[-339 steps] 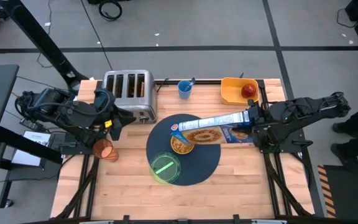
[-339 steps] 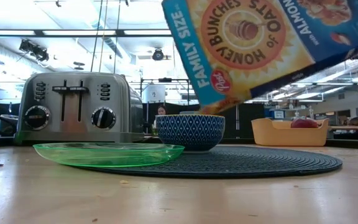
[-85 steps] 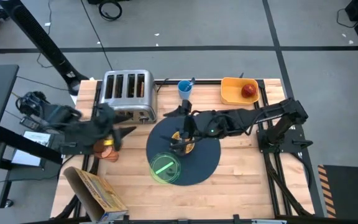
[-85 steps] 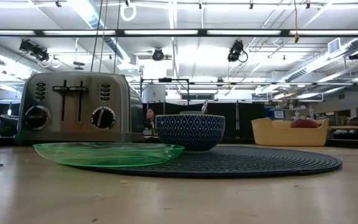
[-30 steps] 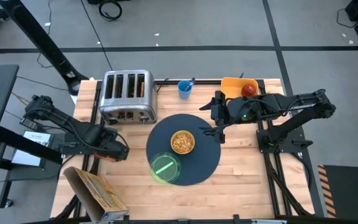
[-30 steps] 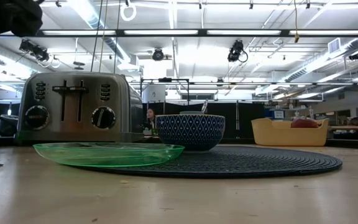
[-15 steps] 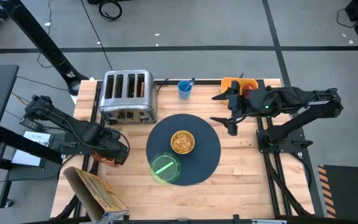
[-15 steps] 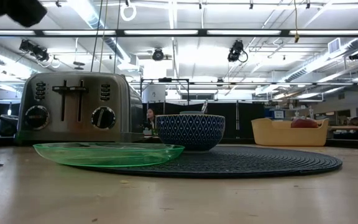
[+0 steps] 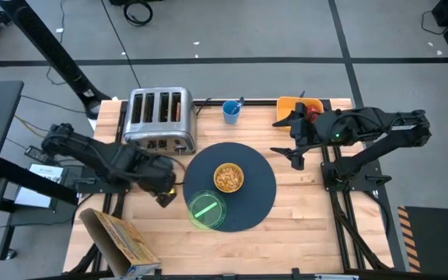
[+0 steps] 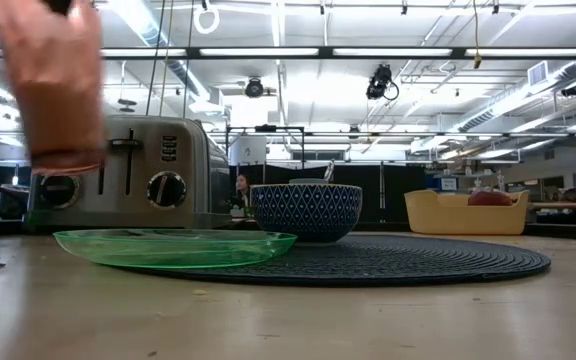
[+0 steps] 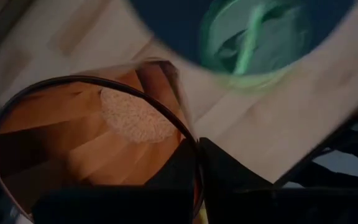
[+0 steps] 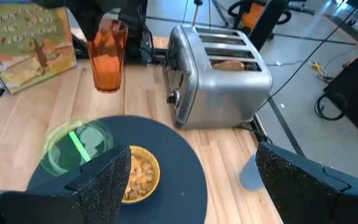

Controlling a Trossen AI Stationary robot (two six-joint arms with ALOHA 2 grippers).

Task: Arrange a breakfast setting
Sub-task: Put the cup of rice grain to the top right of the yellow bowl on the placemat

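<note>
My left gripper point(image 9: 164, 187) is shut on the orange tumbler point(image 12: 107, 55), which hangs in the air left of the dark-navy mat point(image 9: 259, 194). On the mat stand the blue-patterned bowl point(image 9: 228, 177), filled with cereal, and the green plate point(image 9: 207, 210) at its near left. The toast slice point(image 12: 229, 62) sticks up in a slot of the toaster point(image 9: 159, 118). The red apple point(image 9: 310, 111) lies in the yellow bin point(image 9: 290, 117). My right gripper point(image 9: 294, 141) stands open beside the bin, with nothing between its fingers. My left gripper holds the tumbler by its rim point(image 11: 192, 163), one finger inside the glass and one outside on the wall. The fingers come from above, pointing down. The tumbler hangs upright below them, its base point(image 10: 63, 160) lifted clear of the table.
A small blue cup point(image 9: 231, 110) with a thin handle sticking out stands at the far edge, between toaster and bin. A cereal box point(image 9: 119, 237) stands at the near left corner. Bare wood shows right of the mat and along the near edge.
My left gripper has lifted the tumbler off the table near the left edge and carried it right, toward the mat; the tumbler stays upright. My right gripper has drifted toward the right edge, beside the yellow bin.
</note>
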